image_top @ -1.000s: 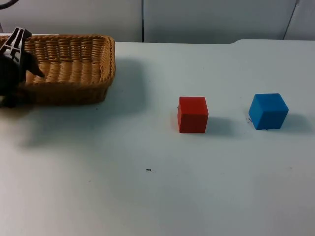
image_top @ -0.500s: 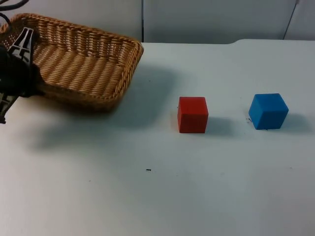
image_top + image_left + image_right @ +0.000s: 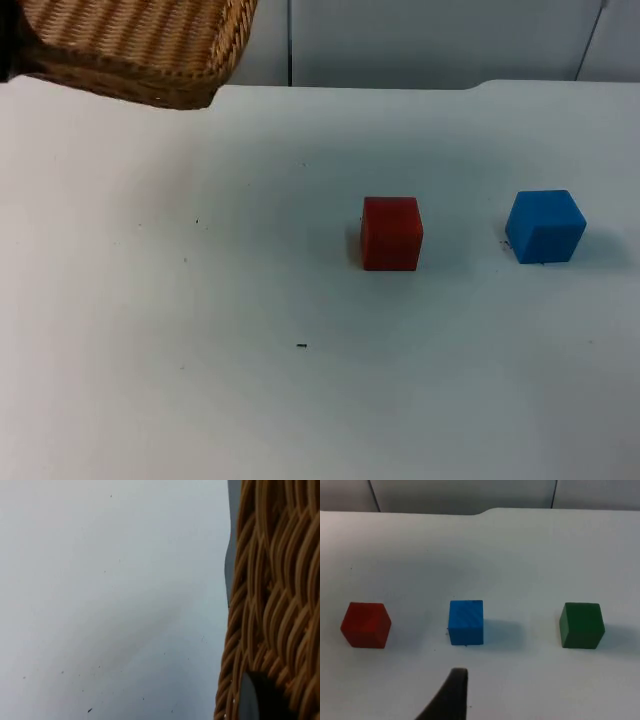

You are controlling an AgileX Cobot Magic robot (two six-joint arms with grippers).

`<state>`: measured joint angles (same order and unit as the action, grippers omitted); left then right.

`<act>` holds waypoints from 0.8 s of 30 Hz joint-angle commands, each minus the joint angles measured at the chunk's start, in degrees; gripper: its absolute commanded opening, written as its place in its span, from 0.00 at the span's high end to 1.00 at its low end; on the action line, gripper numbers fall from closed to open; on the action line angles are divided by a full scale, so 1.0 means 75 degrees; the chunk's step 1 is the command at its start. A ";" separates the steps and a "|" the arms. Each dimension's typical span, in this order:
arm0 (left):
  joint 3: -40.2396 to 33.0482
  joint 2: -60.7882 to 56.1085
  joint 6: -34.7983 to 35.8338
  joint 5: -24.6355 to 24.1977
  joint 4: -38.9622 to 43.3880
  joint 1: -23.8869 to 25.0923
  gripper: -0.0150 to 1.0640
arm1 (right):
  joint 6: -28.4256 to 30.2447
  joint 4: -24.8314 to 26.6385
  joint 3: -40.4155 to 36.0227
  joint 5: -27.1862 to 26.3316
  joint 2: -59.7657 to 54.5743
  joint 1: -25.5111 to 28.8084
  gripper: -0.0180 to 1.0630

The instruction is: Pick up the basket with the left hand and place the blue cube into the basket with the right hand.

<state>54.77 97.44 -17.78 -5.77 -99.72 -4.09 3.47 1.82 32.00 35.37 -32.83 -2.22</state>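
Observation:
The woven wicker basket (image 3: 130,45) hangs in the air at the back left, well above the table, tilted so I see its inside. My left gripper (image 3: 255,697) is shut on its rim, with the basket's weave (image 3: 280,605) close against the fingertip. The blue cube (image 3: 545,227) rests on the table at the right. In the right wrist view the blue cube (image 3: 466,622) lies straight ahead of my right gripper (image 3: 452,695), which hovers short of it without touching.
A red cube (image 3: 391,233) stands left of the blue one, about a cube's width and a half away. A green cube (image 3: 581,625) stands on the blue cube's other side. The grey partition wall (image 3: 400,40) closes the table's far edge.
The basket has been lifted off the table, rising up and back at the left with the left arm. The cubes have not moved.

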 commanded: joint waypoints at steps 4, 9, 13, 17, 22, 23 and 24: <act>-0.1169 -0.1314 -0.0071 -0.0137 0.0672 -0.0049 0.99 | 0.0058 0.0049 0.0040 -0.0019 -0.0012 -0.0030 0.02; -0.1663 -0.1789 -0.0234 -0.0764 0.2032 -0.0019 0.99 | 0.0058 0.0218 0.0040 0.0075 -0.0012 -0.0030 0.02; -0.1662 -0.1858 -0.0268 -0.1602 0.3357 -0.0019 0.99 | 0.0058 0.0218 0.0040 0.0105 -0.0012 -0.0030 0.02; -0.1662 -0.1863 0.0062 -0.2696 0.5432 0.0284 0.99 | 0.0078 0.0226 0.0040 0.0255 -0.0012 -0.0030 0.02; -0.1563 -0.1863 0.0049 -0.3832 0.6590 0.0918 0.99 | 0.0151 0.0226 0.0040 0.0354 -0.0012 -0.0030 0.02; -0.1500 -0.1863 0.0029 -0.4209 0.6927 0.1156 0.99 | 0.0210 0.0226 0.0040 0.0348 -0.0012 -0.0030 0.02; -0.1389 -0.1863 -0.0030 -0.4599 0.7389 0.1424 0.99 | 0.0287 0.0261 0.0040 0.0348 -0.0012 -0.0030 0.02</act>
<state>43.20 84.18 -18.02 -36.83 -46.66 5.26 4.63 3.50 32.00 37.86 -32.83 -2.22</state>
